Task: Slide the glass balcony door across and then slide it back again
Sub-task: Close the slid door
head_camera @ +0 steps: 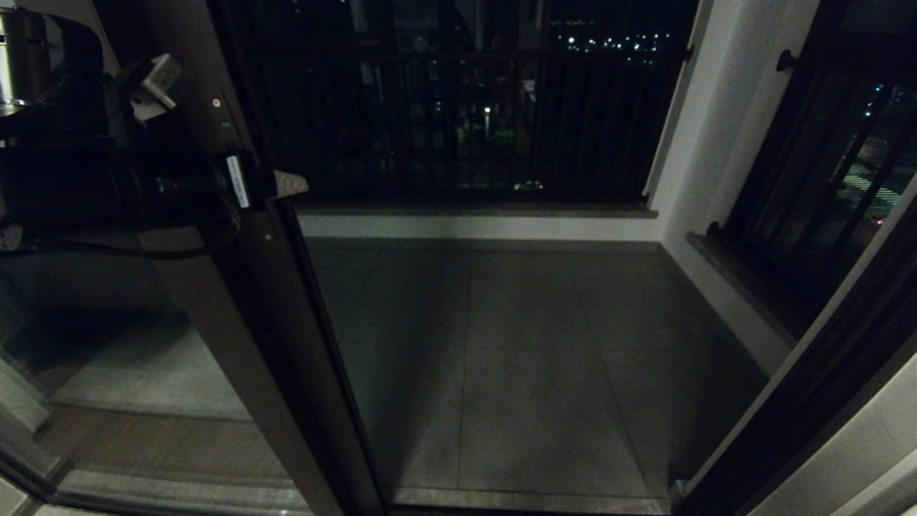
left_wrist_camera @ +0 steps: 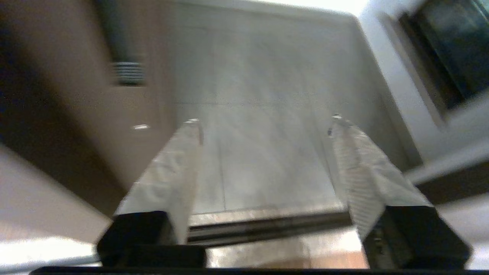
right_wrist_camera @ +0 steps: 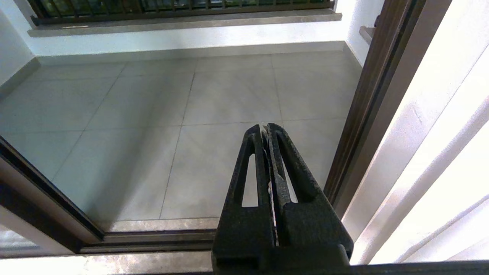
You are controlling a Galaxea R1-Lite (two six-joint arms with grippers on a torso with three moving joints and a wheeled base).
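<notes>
Head view: the glass balcony door (head_camera: 236,301) stands slid to the left, the left gripper (head_camera: 286,184) at its stile's edge. Left wrist view: its fingers (left_wrist_camera: 168,172) are spread wide, gripping nothing, one beside the brown stile. Right wrist view: the right gripper (right_wrist_camera: 266,131) is closed, empty, above the tiled floor (right_wrist_camera: 145,114).

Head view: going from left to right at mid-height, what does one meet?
Left end effector at the glass balcony door's stile → open doorway onto the tiled balcony floor → white corner wall → barred side railing → dark door frame.
</notes>
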